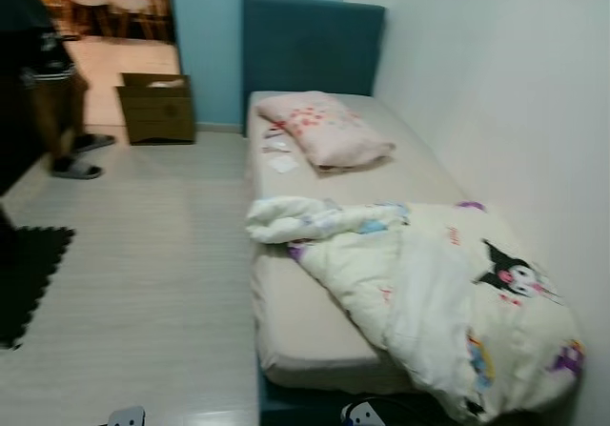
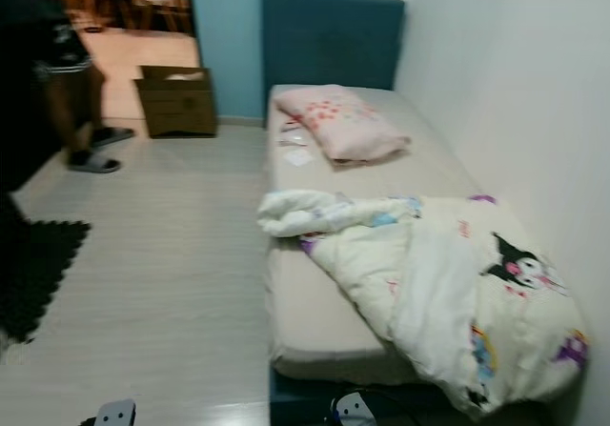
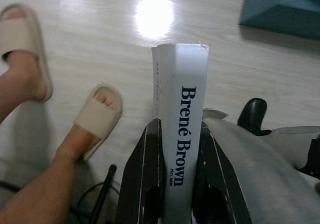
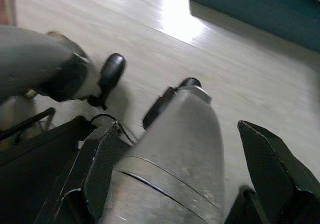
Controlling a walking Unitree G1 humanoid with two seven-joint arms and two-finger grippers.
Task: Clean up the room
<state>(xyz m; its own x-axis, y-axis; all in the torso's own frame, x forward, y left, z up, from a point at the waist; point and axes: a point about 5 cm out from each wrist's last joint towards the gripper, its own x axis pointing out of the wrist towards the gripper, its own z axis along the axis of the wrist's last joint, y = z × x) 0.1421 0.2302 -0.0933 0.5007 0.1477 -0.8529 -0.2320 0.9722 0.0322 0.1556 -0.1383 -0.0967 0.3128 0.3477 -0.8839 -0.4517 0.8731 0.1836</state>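
A white book (image 3: 181, 129) with "Brené Brown" printed down its spine stands upright between the jaws of the left gripper (image 3: 176, 134), clamped from both sides so that its lower half sits between the two black fingers (image 3: 142, 174) and its upper half sticks out beyond their tips, above the pale wood-look floor (image 3: 90, 48). Just beside it on that floor are a person's feet in beige slippers (image 3: 97, 116), one close to the gripper and the other further off. The right gripper (image 4: 200, 159) hangs low with its jaws spread wide and nothing held between them; a rounded silver part of the robot shows in the gap, over the same floor. Ahead, a single bed (image 1: 315, 331) with a dark blue headboard (image 1: 310, 45) stands against the white wall. A pink pillow (image 1: 324, 126) lies near its head, a few small papers (image 1: 279, 154) just beside the pillow, and a crumpled cream duvet (image 1: 429, 293) with cartoon prints is heaped over the foot end. A cardboard box (image 1: 157, 107) sits on the floor by the light blue wall, a black foam mat (image 1: 29, 273) lies at the left, and another person (image 1: 52, 73) in dark clothes and sandals stands near the doorway.
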